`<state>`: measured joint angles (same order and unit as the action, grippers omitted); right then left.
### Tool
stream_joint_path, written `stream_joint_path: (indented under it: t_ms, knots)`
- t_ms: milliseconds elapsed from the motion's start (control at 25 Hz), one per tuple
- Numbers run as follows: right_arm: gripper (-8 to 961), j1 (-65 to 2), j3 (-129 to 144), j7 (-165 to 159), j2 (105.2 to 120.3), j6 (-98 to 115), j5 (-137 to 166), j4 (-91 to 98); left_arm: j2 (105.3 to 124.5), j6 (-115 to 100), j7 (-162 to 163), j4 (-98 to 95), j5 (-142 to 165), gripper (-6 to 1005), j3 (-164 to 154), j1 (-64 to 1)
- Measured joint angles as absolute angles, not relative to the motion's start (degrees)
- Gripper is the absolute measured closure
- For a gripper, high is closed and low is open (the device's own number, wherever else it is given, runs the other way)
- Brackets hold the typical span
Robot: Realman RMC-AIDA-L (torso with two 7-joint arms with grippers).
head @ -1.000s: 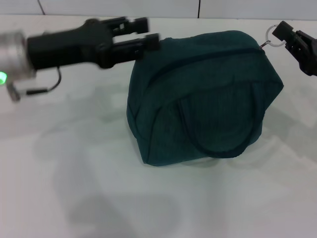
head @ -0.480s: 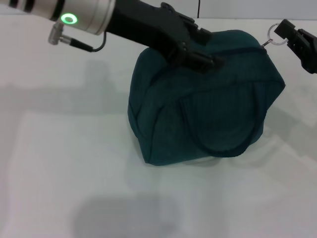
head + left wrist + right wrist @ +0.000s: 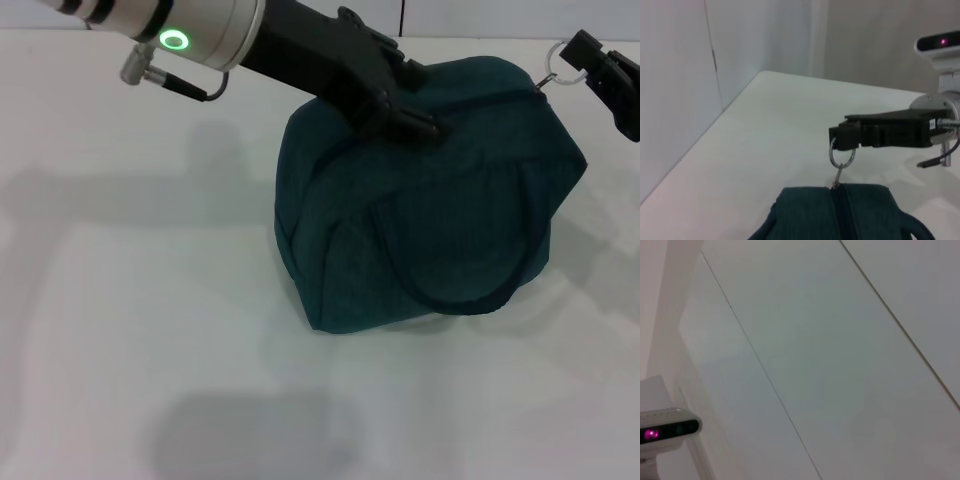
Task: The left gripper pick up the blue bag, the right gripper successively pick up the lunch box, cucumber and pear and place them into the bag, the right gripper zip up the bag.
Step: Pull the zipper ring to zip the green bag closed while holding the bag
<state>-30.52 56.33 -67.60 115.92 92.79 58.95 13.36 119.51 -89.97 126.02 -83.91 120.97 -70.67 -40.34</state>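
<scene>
One blue bag (image 3: 430, 200) fills centre-right of head view on white table (image 3: 150, 330), zip line looks closed. Left gripper (image 3: 405, 110) moves in at bag top at upper centre; finger spread cannot tell. Right gripper (image 3: 590, 62) at upper right pinches ring zipper pull (image 3: 842, 155). Step: left gripper moving in to grip the bag, right holding the ring. Next: close left gripper on the bag, right keeps the ring.

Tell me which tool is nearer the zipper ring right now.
Right. The right tool grips the zipper ring at the blue bag's far right corner; the left tool is moving in at the bag's top, farther left.
</scene>
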Motion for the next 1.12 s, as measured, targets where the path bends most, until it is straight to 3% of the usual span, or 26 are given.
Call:
stream_joint_path:
  t_ms: [600,1120]
  knots:
    - [811,-30.89,56.34,-67.76,115.99,92.82,59.10,13.36,119.61,-87.38,126.10,-82.65,122.95,412,-72.51,-40.37]
    - [805,-30.89,56.34,-67.94,115.93,92.81,59.32,13.36,119.63,-87.25,123.72,-83.15,123.06,773,-74.30,-39.99]
